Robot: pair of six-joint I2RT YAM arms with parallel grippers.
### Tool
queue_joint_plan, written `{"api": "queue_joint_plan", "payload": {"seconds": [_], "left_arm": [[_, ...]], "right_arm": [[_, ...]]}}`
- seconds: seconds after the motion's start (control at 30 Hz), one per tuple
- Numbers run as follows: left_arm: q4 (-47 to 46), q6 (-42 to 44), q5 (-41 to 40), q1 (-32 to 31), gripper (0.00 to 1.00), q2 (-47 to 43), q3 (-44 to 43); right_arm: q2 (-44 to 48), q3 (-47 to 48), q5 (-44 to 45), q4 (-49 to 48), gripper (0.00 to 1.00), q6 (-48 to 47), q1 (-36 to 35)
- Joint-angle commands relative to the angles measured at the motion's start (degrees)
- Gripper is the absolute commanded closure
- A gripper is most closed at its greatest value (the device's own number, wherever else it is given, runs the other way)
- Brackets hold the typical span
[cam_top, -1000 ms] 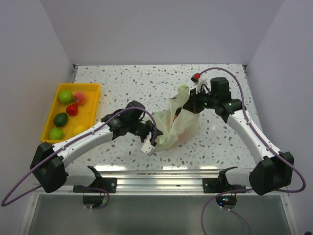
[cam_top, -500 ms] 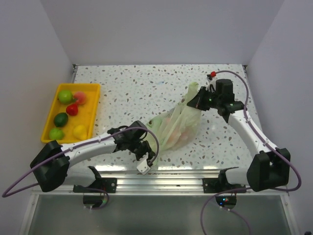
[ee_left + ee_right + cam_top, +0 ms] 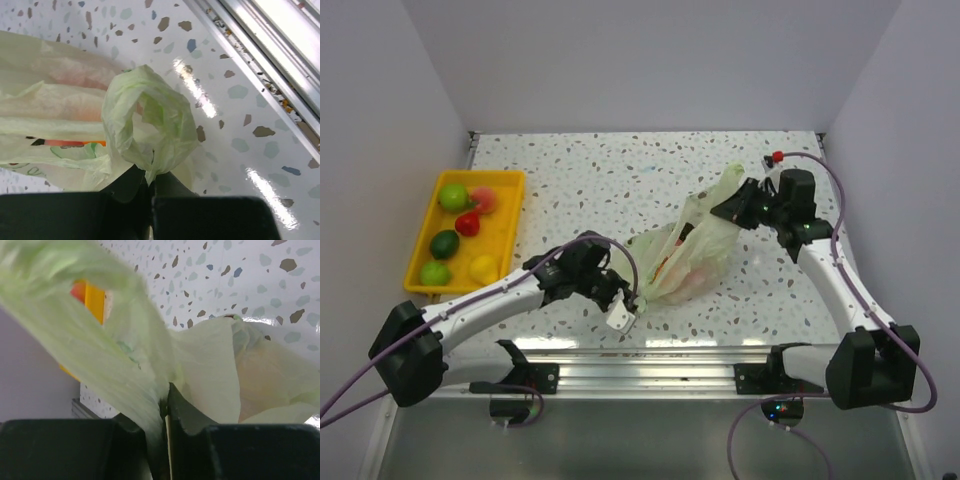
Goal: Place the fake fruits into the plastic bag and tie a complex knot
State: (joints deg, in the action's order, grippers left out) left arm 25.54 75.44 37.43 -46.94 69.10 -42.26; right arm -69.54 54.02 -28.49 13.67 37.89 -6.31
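Observation:
The pale green plastic bag [image 3: 688, 258] lies at the table's middle right, with orange and red fruits showing through it. My left gripper [image 3: 632, 303] is shut on a looped tail of the bag [image 3: 149, 117] at its near-left end. My right gripper [image 3: 734, 206] is shut on the bag's other tail [image 3: 150, 370], held up at the far right, so the plastic stretches between them. No tied knot shows. Several fake fruits stay outside the bag: green [image 3: 453, 196], red [image 3: 467, 223] and yellow [image 3: 483, 267].
The loose fruits lie in a yellow tray [image 3: 510, 215] at the far left; its edge also shows in the right wrist view [image 3: 94, 302]. The metal rail [image 3: 280, 60] at the table's near edge runs close to my left gripper.
My right gripper has moved right and back, pulling its tail of the bag out. My left gripper swung toward the near edge and ended lower, still holding its tail.

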Motion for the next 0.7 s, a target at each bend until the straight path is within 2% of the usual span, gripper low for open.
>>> {"api": "queue_joint_plan", "payload": {"seconds": [0.0,0.03,0.07,0.2,0.33,0.57,0.67], "left_arm": [[-2.1,-5.7,2.9,2.1,1.00,-0.9,-4.7],[-1.8,-5.5,2.8,2.2,1.00,-0.9,-5.0],[-1.2,-5.4,2.7,2.2,1.00,-0.7,-5.5],[-0.3,-4.6,3.0,2.2,1.00,-0.4,-6.0],[0.9,-1.5,3.4,1.9,1.00,-0.3,-5.8],[2.8,6.7,-0.8,-1.9,1.00,0.9,-3.6],[2.8,10.0,-2.5,-4.6,1.00,2.4,-3.6]], "right_arm": [[0.7,-0.1,-6.4,-3.3,0.81,-2.6,0.2],[0.7,0.4,-7.1,-2.5,0.72,-6.3,0.2],[0.7,0.8,-7.9,-0.8,0.67,-7.9,0.1],[3.1,-0.4,-8.3,-2.7,0.43,-9.6,0.2],[5.2,-3.5,-4.6,-10.0,0.36,-2.4,0.1],[-1.3,-0.8,-1.0,-12.7,0.31,8.5,-0.6],[-2.5,0.6,1.1,-11.9,0.21,11.5,-1.4]]}}
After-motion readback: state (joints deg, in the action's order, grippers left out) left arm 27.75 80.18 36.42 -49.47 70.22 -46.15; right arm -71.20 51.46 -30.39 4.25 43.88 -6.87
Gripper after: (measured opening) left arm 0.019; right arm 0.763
